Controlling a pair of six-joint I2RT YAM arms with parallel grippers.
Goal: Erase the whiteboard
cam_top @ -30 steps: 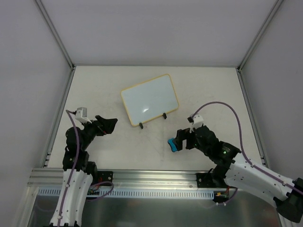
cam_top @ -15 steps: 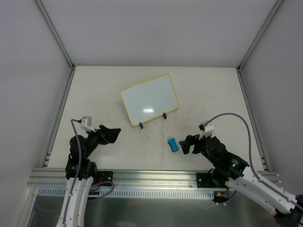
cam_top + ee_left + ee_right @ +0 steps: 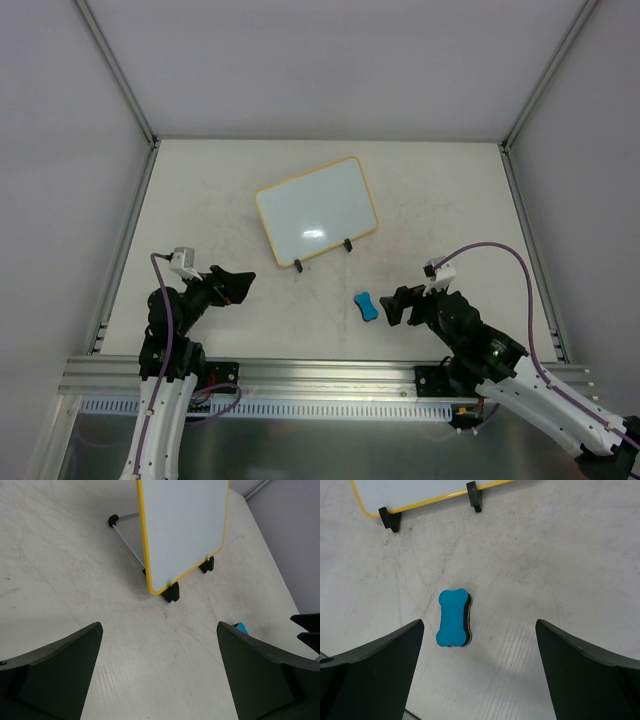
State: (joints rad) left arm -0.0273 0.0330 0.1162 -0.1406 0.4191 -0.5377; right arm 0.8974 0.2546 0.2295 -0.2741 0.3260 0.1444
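The whiteboard [image 3: 316, 210] stands on two black clip feet at the middle of the table, its yellow-framed face blank. It also fills the top of the left wrist view [image 3: 182, 525], and its lower edge [image 3: 420, 487] shows in the right wrist view. A blue bone-shaped eraser [image 3: 366, 306] lies flat on the table in front of the board's right foot. My right gripper [image 3: 393, 306] is open just right of the eraser [image 3: 453, 617], not touching it. My left gripper [image 3: 238, 286] is open and empty near the left base, facing the board, with the eraser [image 3: 241, 627] well off to the right.
A thin metal prop leg [image 3: 125, 532] sticks out behind the board. Aluminium posts and grey walls enclose the table [image 3: 450, 200] on three sides. A metal rail [image 3: 300, 375] runs along the near edge by the arm bases.
The right gripper has drawn back to the right, away from the eraser, which stays on the table. The left gripper has pulled back towards its base. Both are still over the last half second.
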